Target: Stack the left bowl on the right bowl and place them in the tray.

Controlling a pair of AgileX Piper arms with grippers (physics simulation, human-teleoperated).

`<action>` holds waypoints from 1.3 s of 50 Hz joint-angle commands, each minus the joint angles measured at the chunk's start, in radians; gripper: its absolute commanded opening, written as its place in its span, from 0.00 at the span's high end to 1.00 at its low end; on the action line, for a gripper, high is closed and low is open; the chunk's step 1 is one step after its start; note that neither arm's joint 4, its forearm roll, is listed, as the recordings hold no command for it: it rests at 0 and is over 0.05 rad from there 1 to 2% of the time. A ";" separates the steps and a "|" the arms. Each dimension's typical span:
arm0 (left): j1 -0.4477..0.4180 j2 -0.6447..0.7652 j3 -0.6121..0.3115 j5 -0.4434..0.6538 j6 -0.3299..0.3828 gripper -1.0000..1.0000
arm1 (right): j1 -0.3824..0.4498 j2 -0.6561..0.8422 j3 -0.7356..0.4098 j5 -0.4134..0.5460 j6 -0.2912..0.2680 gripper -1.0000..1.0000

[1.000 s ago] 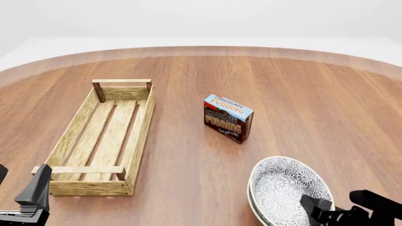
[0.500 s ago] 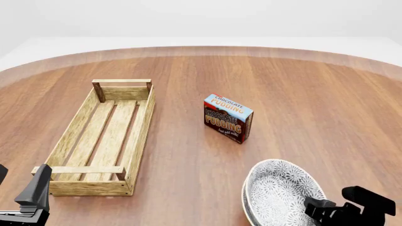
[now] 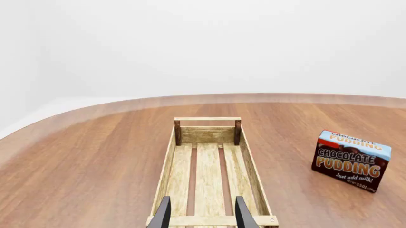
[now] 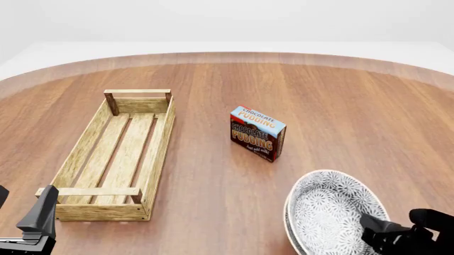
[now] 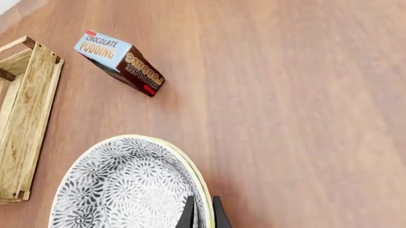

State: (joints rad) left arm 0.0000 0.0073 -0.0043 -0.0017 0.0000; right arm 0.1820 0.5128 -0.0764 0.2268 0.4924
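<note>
Two patterned grey-and-white bowls [image 4: 330, 210] sit nested, one inside the other, at the near right of the table and tilted toward the camera. My right gripper [image 4: 388, 234] is shut on their near rim; in the right wrist view its fingers [image 5: 188, 213] pinch the edge of the bowls [image 5: 120, 185]. The tray [image 4: 160, 151], a long light-wood slatted crate, lies at the left with nothing in it. My left gripper [image 4: 25, 204] stands open just short of the tray's near end handle. The left wrist view looks along the tray [image 3: 248, 161].
A chocolate pudding box [image 4: 258, 133] stands upright mid-table, between the tray and the bowls. It also shows in the left wrist view as the pudding box [image 3: 351, 160] and in the right wrist view as the pudding box [image 5: 120, 61]. The round wooden table's far edge curves behind.
The nested bowls have risen, tipped up more and shifted slightly right with the right gripper. The left arm has not moved.
</note>
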 commanded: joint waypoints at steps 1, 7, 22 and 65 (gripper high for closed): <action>0.000 0.000 0.000 0.000 0.000 0.00 | -0.051 -0.083 -0.163 0.138 -0.048 1.00; 0.000 0.000 0.000 0.000 0.000 0.00 | -0.057 -0.064 -0.221 0.145 -0.058 1.00; 0.000 0.000 0.000 0.000 0.000 0.00 | -0.036 0.109 -0.422 0.076 -0.090 1.00; 0.000 0.000 0.000 0.000 0.000 0.00 | 0.183 0.740 -1.063 -0.084 -0.183 1.00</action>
State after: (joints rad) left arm 0.0000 0.0073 -0.0043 -0.0017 0.0000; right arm 0.3165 1.1220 -1.0009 0.1842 0.3156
